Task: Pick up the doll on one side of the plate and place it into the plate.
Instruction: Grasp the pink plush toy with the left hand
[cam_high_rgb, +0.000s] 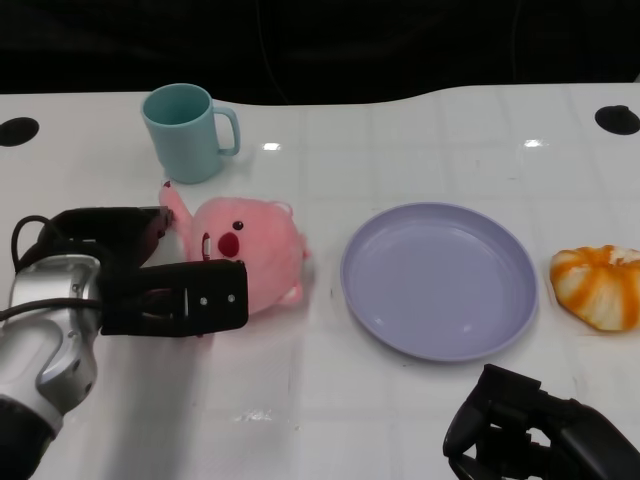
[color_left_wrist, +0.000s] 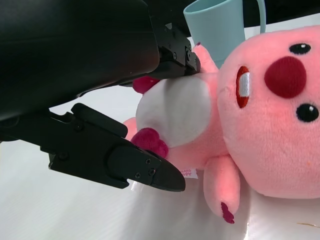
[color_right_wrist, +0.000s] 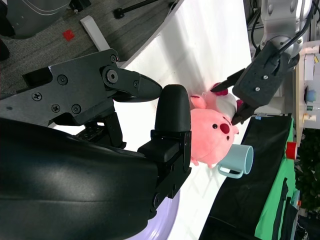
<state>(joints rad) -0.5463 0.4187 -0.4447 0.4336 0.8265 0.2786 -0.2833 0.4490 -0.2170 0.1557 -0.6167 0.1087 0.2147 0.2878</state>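
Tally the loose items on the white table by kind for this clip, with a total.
Plush dolls: 1, pink plush doll
Cups: 1, light blue plastic mug
Plates: 1, round lavender plate
Orange-and-white striped round items: 1
Total: 4

Covering the doll's (cam_high_rgb: 245, 255) near flank with the left hand (cam_high_rgb: 165, 285), contact unclear; cropping the right hand (cam_high_rgb: 535, 435) at the head view's lower edge; hiding most of the plate (color_right_wrist: 167, 222) behind the right hand's shell.
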